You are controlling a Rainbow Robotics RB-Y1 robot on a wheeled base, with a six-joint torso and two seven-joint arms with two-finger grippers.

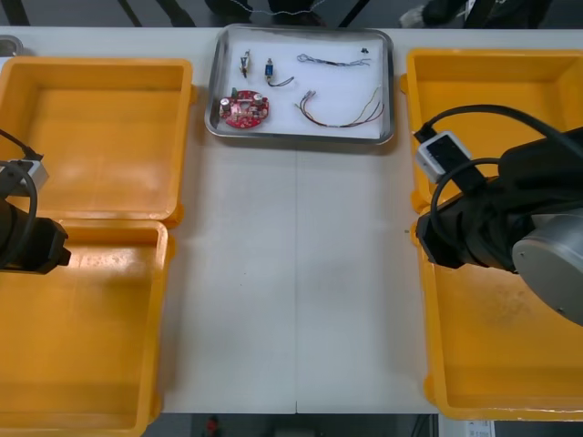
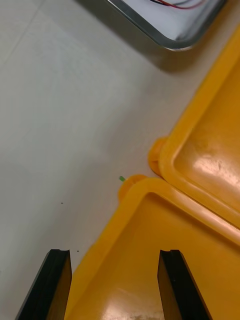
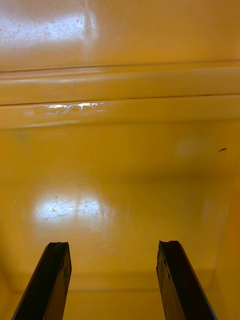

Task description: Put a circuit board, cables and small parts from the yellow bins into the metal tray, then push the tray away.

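Front view: the shiny metal tray (image 1: 394, 91), far across the table, holds a round red circuit board (image 1: 243, 108), thin cables (image 1: 342, 111) and small metal parts (image 1: 269, 71).
Right wrist view: the right gripper (image 2: 114, 252) is spread wide above a yellow plastic bin (image 2: 137, 186) corner.
Left wrist view: the left gripper (image 3: 114, 244) is spread wide above the other yellow bin (image 3: 120, 175).

We count four yellow bins: far left bin (image 1: 100, 127), near left bin (image 1: 82, 337), far right bin (image 1: 496, 82), near right bin (image 1: 501, 364). Metal tray (image 1: 273, 123): one. Round red circuit board (image 1: 243, 108): one. Cables, two: twisted blue and white cable (image 1: 332, 61), red and yellow cable (image 1: 342, 114). Small metal parts, two: first part (image 1: 244, 64), second part (image 1: 270, 71).
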